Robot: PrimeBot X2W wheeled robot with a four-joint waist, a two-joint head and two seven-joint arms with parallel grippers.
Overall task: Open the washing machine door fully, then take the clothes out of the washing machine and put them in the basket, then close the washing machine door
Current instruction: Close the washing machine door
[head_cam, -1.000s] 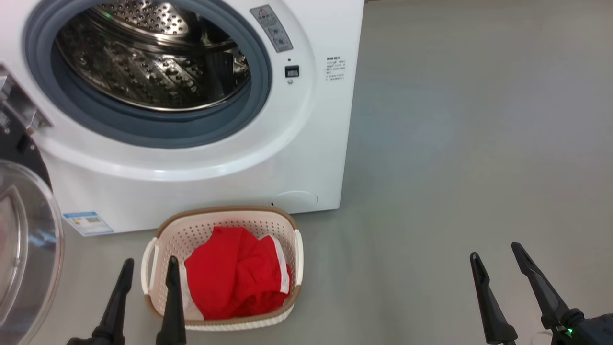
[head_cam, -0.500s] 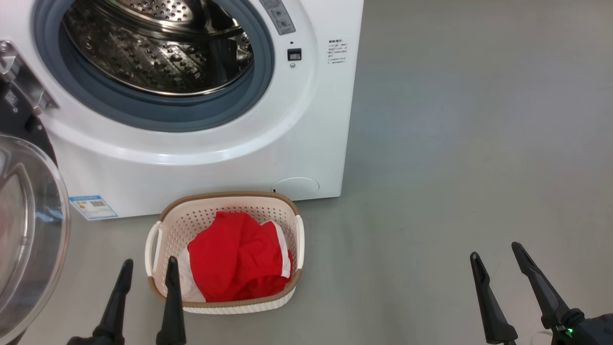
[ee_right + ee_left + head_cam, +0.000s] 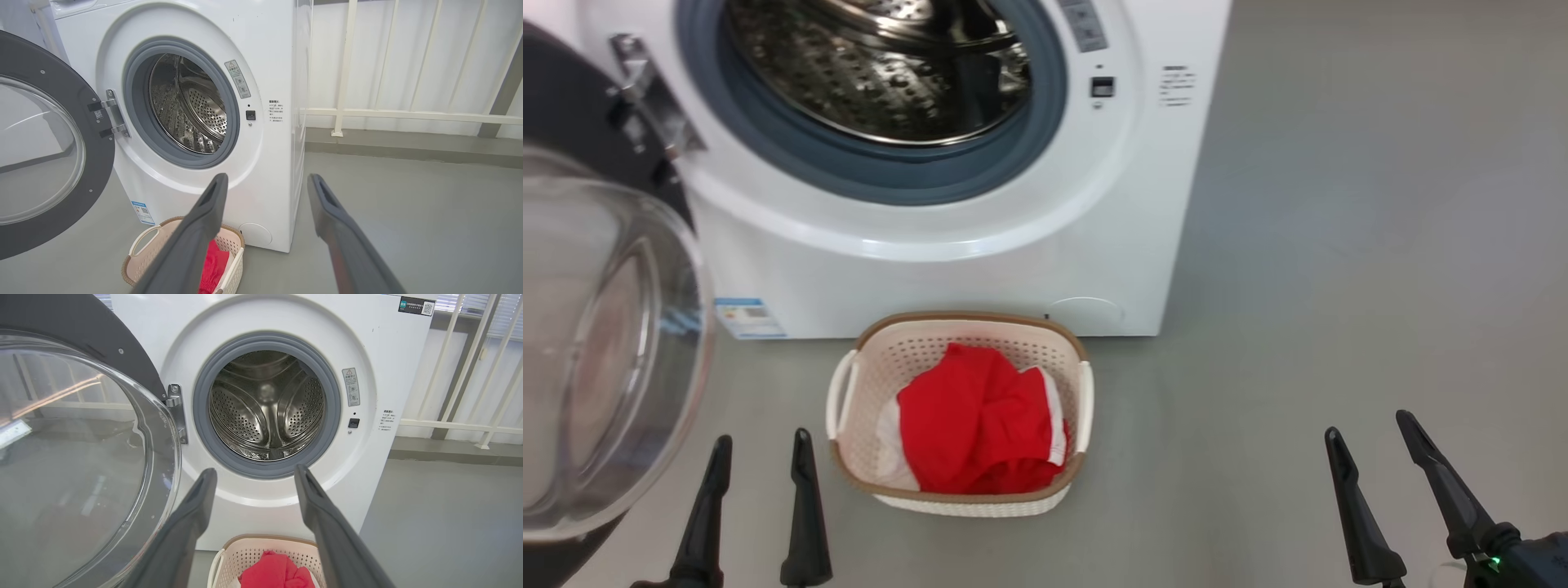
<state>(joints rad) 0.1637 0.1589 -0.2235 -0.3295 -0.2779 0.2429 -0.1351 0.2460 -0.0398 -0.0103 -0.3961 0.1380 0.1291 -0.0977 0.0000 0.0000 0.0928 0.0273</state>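
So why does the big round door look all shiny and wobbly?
Left wrist view: the washing machine door has curved glass mirroring the room, with bright glare streaks; head view: it looks pale and hazy; right wrist view: faint reflected lines cross it.

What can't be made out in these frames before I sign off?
- Head view: floor of the basket, covered by the clothes; garment count unclear.
- Head view: upper drum of the washing machine, cut by the top edge.
- Left wrist view: drum's lowest front, behind the grey seal.
- Head view: print on the blue label, too small.
- Head view: far side of the washing machine door, cut by the left edge.
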